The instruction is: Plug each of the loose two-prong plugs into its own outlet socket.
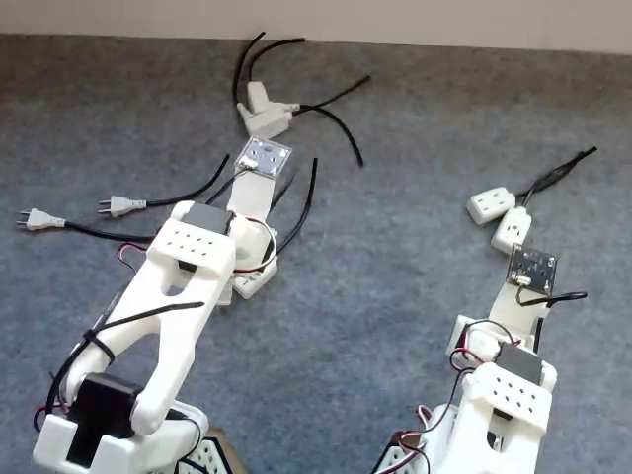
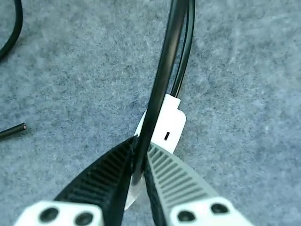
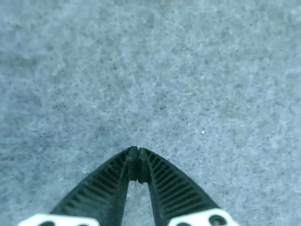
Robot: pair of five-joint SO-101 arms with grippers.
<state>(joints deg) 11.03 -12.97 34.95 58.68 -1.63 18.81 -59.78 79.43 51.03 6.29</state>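
- Two loose plugs (image 1: pixel 120 205) lay side by side on the grey surface (image 1: pixel 395 267), far L in the high view, both unplugged.
- Pinched shut on a black cable (image 2: pixel 162 70): left tool (image 2: pixel 140 143), w/ a white socket block (image 2: pixel 170 123) just under it.
- Closed on nothing — right tool (image 3: pixel 138 165), over bare surface.
- Near the R arm, two white sockets (image 1: pixel 491 204) sat touching.

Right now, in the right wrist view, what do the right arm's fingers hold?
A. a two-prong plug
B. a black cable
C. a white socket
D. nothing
D: the right gripper has its fingers pressed together with nothing between them, over bare grey carpet.
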